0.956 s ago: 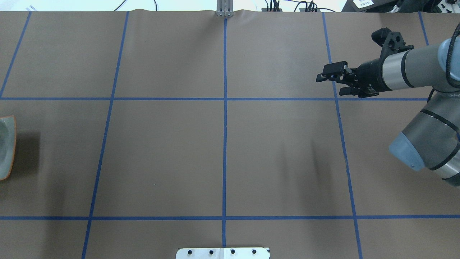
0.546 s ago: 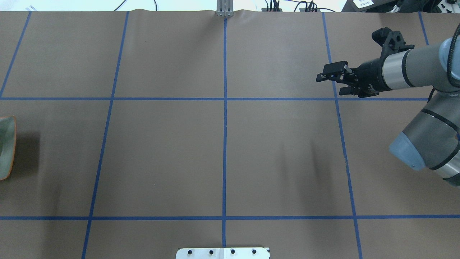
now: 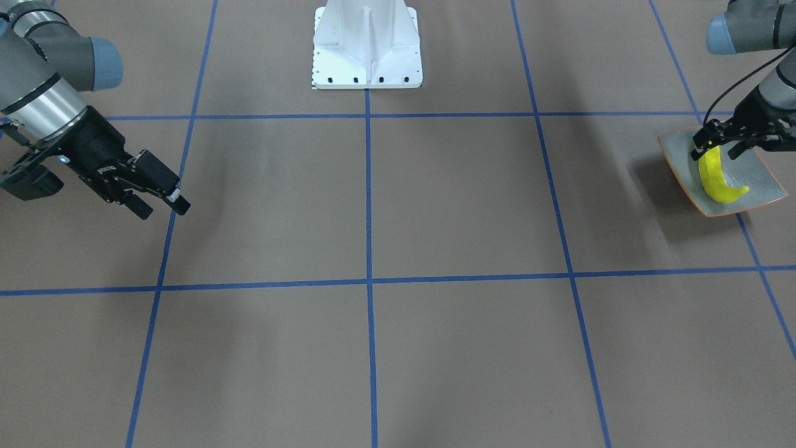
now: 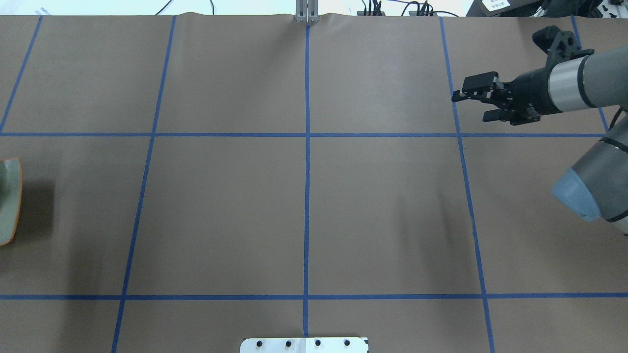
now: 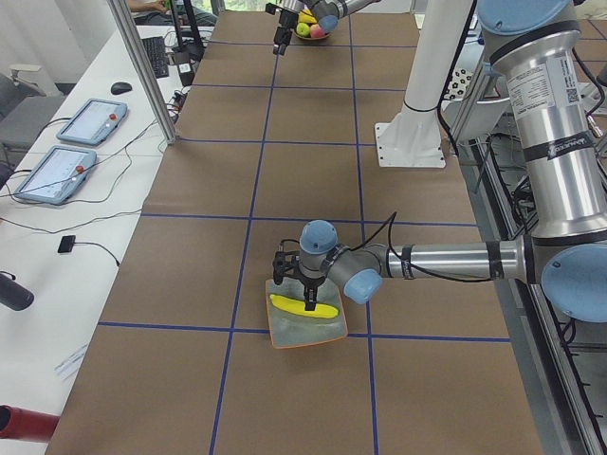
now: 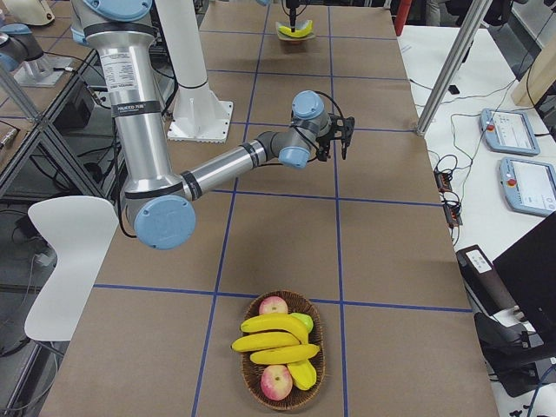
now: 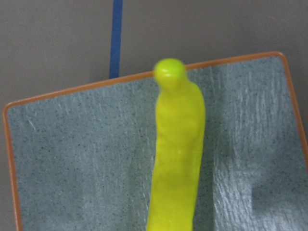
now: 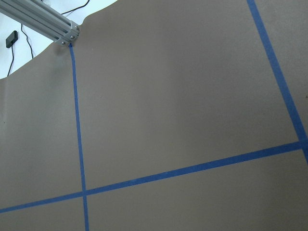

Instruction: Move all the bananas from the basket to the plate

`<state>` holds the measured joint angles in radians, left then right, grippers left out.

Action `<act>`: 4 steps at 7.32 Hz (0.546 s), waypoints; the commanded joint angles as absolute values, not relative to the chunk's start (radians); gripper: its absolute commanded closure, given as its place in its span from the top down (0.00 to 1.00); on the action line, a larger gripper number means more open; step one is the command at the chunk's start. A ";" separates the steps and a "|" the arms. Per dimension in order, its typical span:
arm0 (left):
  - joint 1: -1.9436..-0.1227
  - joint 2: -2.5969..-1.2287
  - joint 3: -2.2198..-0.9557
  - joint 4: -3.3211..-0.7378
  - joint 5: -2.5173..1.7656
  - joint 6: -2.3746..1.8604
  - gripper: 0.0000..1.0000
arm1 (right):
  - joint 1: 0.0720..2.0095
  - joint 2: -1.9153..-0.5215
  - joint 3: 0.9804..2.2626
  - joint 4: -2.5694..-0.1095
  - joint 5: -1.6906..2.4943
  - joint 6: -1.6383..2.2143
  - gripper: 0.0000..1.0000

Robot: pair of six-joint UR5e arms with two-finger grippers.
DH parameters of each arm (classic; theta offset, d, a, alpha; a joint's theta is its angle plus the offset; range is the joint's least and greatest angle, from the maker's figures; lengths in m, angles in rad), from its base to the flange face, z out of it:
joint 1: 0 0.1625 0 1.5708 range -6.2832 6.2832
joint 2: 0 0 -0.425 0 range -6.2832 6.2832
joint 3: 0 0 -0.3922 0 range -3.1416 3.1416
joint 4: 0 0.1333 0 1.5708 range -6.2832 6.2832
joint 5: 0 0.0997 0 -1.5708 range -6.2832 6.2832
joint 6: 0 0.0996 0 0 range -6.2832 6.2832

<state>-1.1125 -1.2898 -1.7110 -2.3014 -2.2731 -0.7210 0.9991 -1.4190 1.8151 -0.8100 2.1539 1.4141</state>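
Right pincer (image 4: 483,102) has drifted toward 1 o'clock, jaws apart, empty.
Left pincer (image 3: 720,142) has let go of the banana (image 3: 715,177) on the plate (image 3: 755,177).

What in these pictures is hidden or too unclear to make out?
- Plate: overhead view's left edge cuts off most of it, with its banana and the left gripper.
- Left gripper: open, no longer grips the banana.
- Basket: shows only in the right-side and left-side views; stacked fruit may hide more underneath.
- Right gripper: open, empty.
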 commanded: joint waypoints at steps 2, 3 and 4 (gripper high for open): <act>-1.131 -1.360 -1.727 -2.295 -2.292 -0.722 0.99 | 1.205 -1.723 1.815 -0.811 2.221 0.930 1.00; -1.131 -1.367 -1.726 -2.293 -2.293 -0.724 0.99 | 1.256 -1.802 1.796 -0.830 2.223 0.796 1.00; -1.129 -1.371 -1.729 -2.295 -2.293 -0.730 0.99 | 1.303 -1.863 1.767 -0.834 2.224 0.737 1.00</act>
<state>-1.1296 -1.3614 -1.7274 -2.2945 -2.2929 -0.7246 1.2356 -1.7663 1.7971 -0.8243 2.2203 0.8665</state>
